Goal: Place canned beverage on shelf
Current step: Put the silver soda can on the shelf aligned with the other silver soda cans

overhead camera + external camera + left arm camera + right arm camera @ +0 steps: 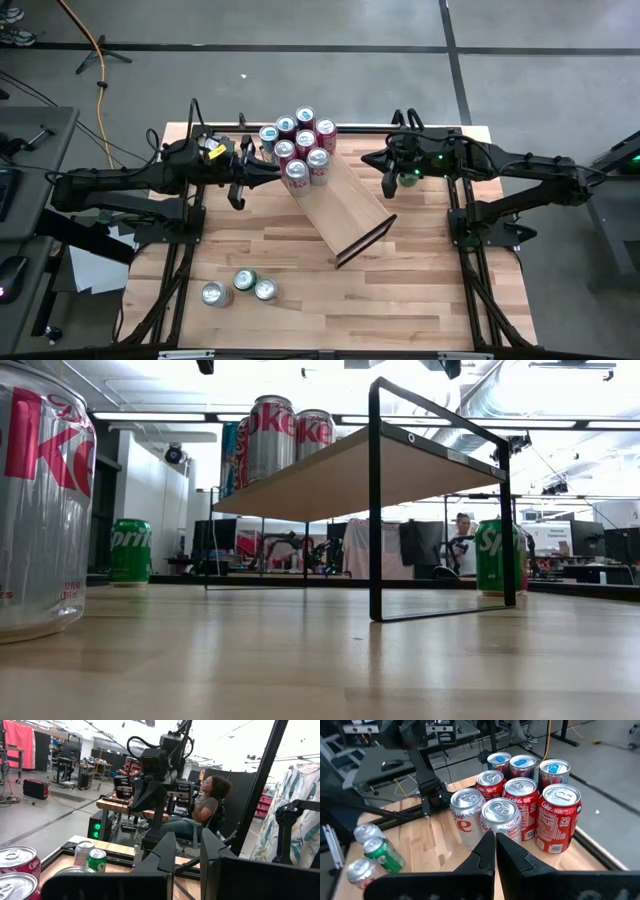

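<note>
The shelf [345, 210], a pale-wood plank on a black frame, stands slantwise mid-table; it also shows in the low view [400, 465]. Several red, silver and blue cans [300, 148] stand upright in a cluster on its far end, and also show in the right wrist view [520, 805]. My left gripper [268, 172] hovers just left of that cluster, open and empty, as its wrist view shows [188, 855]. My right gripper [368, 160] hovers right of the cluster, shut and empty, as its wrist view shows [495, 847].
Three loose cans [240, 285], two silver and one green, stand on the tabletop near its near-left corner; one fills the low view's left [40, 500]. A green can [497, 555] stands at the right, by the right arm. A person [205, 805] sits beyond the table's right edge.
</note>
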